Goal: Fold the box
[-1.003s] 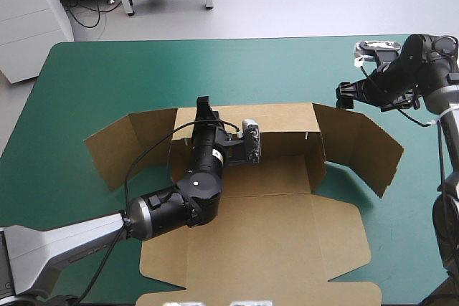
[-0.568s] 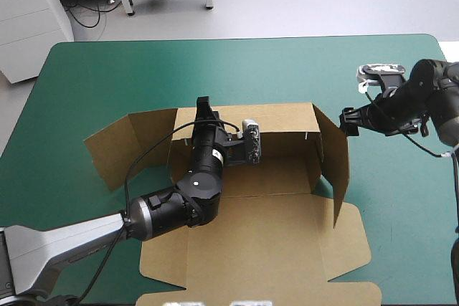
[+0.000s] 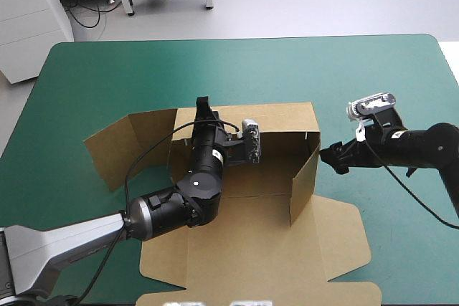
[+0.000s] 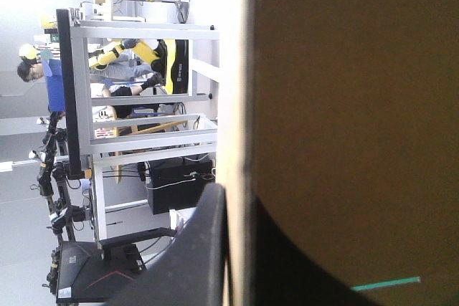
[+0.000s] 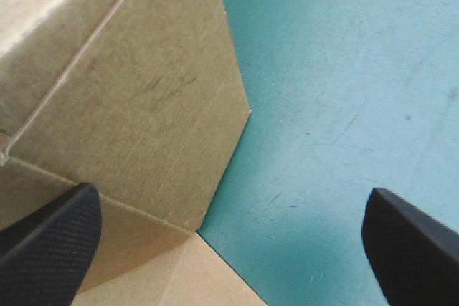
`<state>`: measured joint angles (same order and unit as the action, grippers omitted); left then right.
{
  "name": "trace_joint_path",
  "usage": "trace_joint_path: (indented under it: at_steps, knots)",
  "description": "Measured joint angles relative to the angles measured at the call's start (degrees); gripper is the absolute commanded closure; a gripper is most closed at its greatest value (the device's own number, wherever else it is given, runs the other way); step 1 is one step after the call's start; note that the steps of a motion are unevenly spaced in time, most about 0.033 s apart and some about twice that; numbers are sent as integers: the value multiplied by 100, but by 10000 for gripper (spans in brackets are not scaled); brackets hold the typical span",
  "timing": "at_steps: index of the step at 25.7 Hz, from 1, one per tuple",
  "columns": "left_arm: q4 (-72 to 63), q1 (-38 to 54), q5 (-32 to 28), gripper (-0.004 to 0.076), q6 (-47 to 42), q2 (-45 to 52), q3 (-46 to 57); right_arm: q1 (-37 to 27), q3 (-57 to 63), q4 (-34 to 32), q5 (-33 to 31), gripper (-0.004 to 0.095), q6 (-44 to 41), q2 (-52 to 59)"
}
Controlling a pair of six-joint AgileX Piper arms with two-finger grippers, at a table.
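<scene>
1. High view: cut brown board box [image 3: 258, 241] mid-table on teal-green cover [image 3: 107, 77]; far wall [image 3: 280, 116] and right wall [image 3: 305, 175] raised.
2. Left wrist view only: left gripper [image 4: 237, 195] pinches the far wall's edge.
3. Right wrist view: right gripper [image 5: 229, 193] spread wide, just outside the right wall.

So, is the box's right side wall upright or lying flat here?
Upright: in the high view the right wall stands on edge beside the box floor, the right gripper just outside it.
</scene>
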<state>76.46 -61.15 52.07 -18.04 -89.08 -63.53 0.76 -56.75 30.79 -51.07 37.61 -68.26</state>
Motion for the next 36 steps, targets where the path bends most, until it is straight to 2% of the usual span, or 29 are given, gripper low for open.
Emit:
trace_joint_path:
  at_steps: [2,6,14,22,26,32,36]
  knots:
    - [-5,0,0,756,0,0,0,-2,349,573,158,12,580,6]
    - [-5,0,0,756,18,0,0,-2,649,1312,129,11,1191,6]
    - [-5,0,0,756,41,0,0,-2,675,2101,123,12,1877,6]
    - [-5,0,-87,756,43,0,0,-2,681,2207,128,12,2095,-116]
    - [-5,0,-112,756,43,0,0,257,681,2211,282,15,2195,-203]
    - [-30,0,-97,756,107,0,0,1029,681,1691,1118,162,1940,-241]
    - [-70,0,-97,755,172,0,0,1160,681,1356,1401,309,1728,-241]
